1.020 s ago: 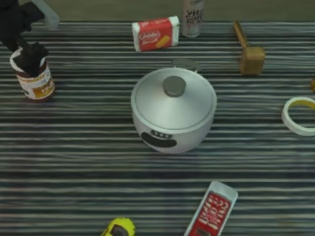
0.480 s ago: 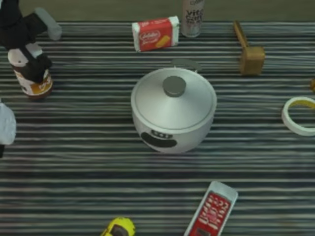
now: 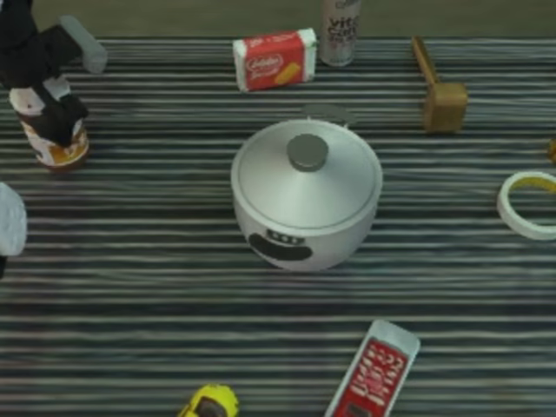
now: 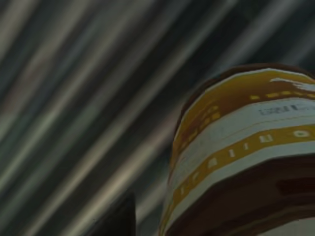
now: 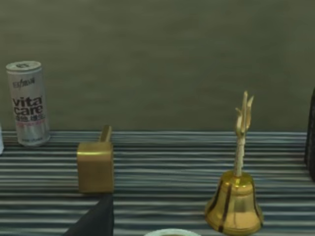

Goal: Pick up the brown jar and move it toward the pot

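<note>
At the tabletop's (image 3: 130,287) far left corner, the left gripper (image 3: 45,95) comes down over the brown jar (image 3: 54,139), its black jaws closed on the jar's upper part, with the white lid showing between them. The jar stands upright near the left edge, well apart from the pot (image 3: 306,193). The left wrist view shows the jar (image 4: 246,157) close up: dark brown contents behind an orange-and-white label whose small lettering is too blurred to read.

Near the front edge lie a yellow toy car (image 3: 208,404), partly cut off, and a red-and-white remote (image 3: 373,369) with tiny markings I cannot read.

Along the far edge sits a red-and-white packet (image 3: 274,59) with a white oval logo, unreadable. Just beside it stands 1 tall white can (image 3: 340,30); the right wrist view shows the can (image 5: 28,103) lettered "vita care".

The pot sits at the middle of the tabletop, lid on, grey knob on top, a black oval mark on its side toward the front edge. What is inside cannot be seen.

Toward the far right corner lies a wooden mallet (image 3: 441,91). At the right edge rests a white ring of tape (image 3: 528,204) with yellow inside. The right wrist view also shows a golden bell (image 5: 235,196) standing upright. The right gripper's dark tip (image 5: 96,219) barely shows there; whether its jaws are open I cannot tell.
</note>
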